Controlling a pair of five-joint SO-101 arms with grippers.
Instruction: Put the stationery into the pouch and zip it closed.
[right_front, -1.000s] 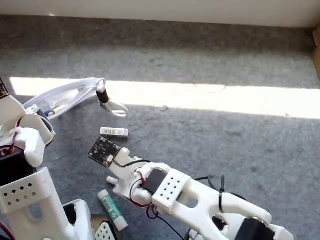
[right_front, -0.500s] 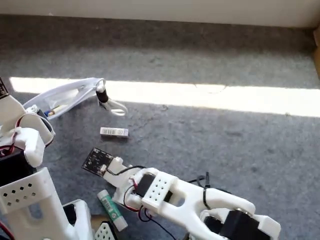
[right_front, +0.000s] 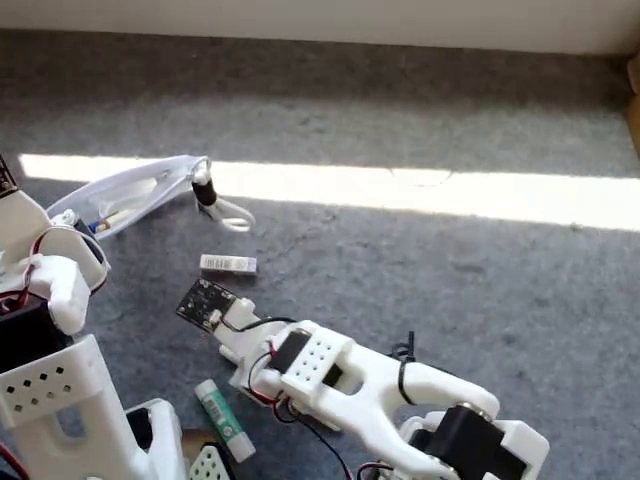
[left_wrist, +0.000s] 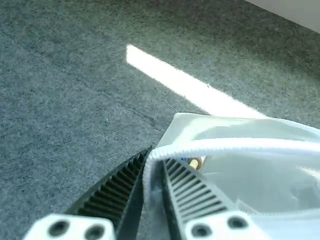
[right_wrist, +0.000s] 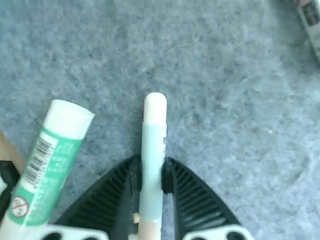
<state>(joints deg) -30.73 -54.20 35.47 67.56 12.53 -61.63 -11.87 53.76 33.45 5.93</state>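
The clear pouch (right_front: 130, 188) lies open at the left, several stationery items showing through its wall. My left gripper (left_wrist: 152, 155) is shut on the pouch's zip rim (left_wrist: 225, 146). A black zip pull (right_front: 205, 190) with a white cord hangs at the pouch's right end. My right gripper (right_wrist: 151, 162) is low over the carpet at the front and shut on a pale blue stick with a white tip (right_wrist: 154, 120). Beside that stick lies a green-and-white glue stick (right_wrist: 42, 165), also visible near the front edge (right_front: 222, 420). A small white barcoded piece (right_front: 228, 264) lies between the pouch and the right arm.
Grey carpet (right_front: 450, 300) covers the floor, crossed by a bright band of sunlight (right_front: 450, 200). A pale wall edge (right_front: 350, 20) runs along the back. The left arm's white body (right_front: 50, 400) stands at the front left corner.
The right arm's wrist swung toward the near left, then came back a little; its rear links shifted left. The pouch, glue stick and barcoded piece stayed put.
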